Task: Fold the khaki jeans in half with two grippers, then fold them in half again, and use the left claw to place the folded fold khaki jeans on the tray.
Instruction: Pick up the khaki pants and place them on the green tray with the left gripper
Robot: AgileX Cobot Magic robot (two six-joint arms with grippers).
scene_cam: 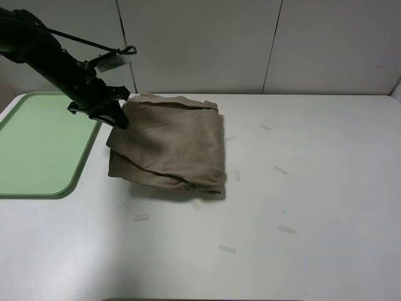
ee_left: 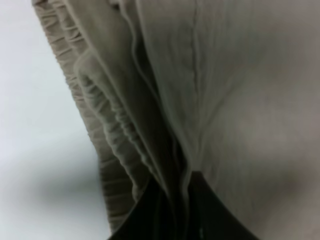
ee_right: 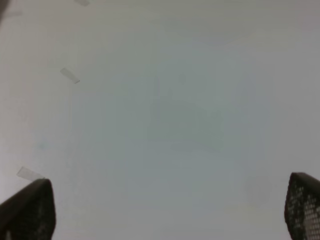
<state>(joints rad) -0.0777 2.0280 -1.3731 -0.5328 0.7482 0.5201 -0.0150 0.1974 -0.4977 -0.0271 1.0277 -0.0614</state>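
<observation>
Khaki jeans (scene_cam: 169, 144) folded into a thick bundle, its left side lifted, near the back edge of the bench (scene_cam: 313, 207), left of its middle, just beside the right rim of the tray (scene_cam: 37, 144). Pinched at the back-left corner by the left claw (scene_cam: 118, 119), jaws closed on the layered cloth. Tray flat along the bench's left edge. Right gripper (ee_right: 167, 205) over bare bench top, jaws wide apart, holding nothing. Tape strips (scene_cam: 226, 249) scattered toward the front edge.

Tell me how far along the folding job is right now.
Done: the khaki jeans are folded into a compact stack on the table, beside the tray. In hand: the left claw is shut on the stack's tray-side edge; the right gripper hangs open over the table. Left: carry the stack onto the tray.
</observation>
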